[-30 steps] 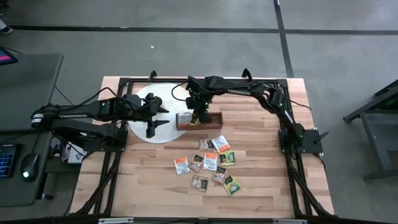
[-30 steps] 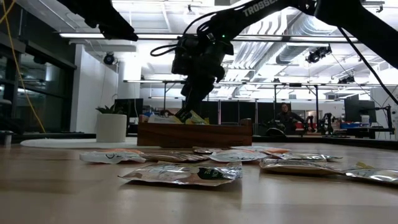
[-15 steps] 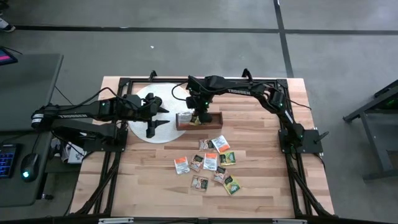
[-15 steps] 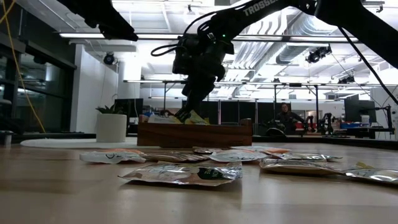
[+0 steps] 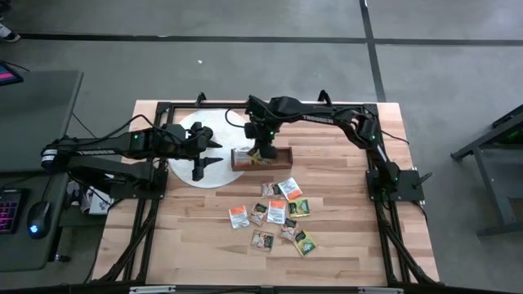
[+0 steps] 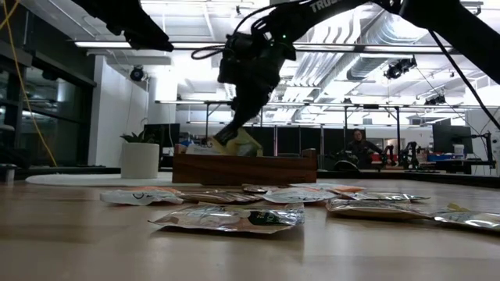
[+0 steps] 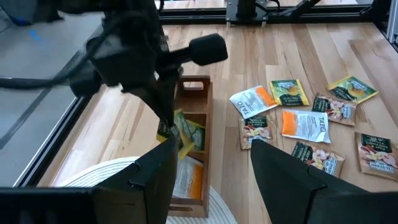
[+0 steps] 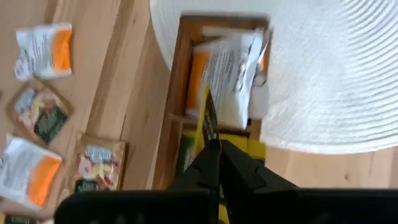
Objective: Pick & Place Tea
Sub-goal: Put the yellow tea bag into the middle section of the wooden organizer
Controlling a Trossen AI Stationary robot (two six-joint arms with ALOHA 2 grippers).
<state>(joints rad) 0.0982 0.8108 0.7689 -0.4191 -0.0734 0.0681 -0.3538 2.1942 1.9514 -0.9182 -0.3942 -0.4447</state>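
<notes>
The long brown box (image 5: 261, 158) lies with one end on the white disc (image 5: 196, 155). My right gripper (image 5: 260, 153) hangs over the box, shut on a green-and-yellow tea sachet (image 7: 186, 134). An orange-and-white sachet (image 8: 230, 68) lies in the box's compartment nearest the disc. Several more tea sachets (image 5: 278, 212) lie flat on the table, on the near side of the box. My left gripper (image 5: 204, 155) hovers open over the disc, to the left of the box, with nothing between its fingers. My right gripper pinches the green-and-yellow sachet by its upper edge (image 8: 208, 121) between its two fingers. The fingers come from above, slanting down. The sachet hangs tilted below them (image 6: 238, 144). The box's near wall hides its lower part in the low view.
Black frame rails run along the table's left, right and far sides. The loose sachets (image 7: 305, 118) cover the table's middle. Bare wood lies near the front edge and at the far right of the box.
My right gripper has risen a little over the box. The green-and-yellow sachet has come up with it and now shows higher above the box's rim than before.
</notes>
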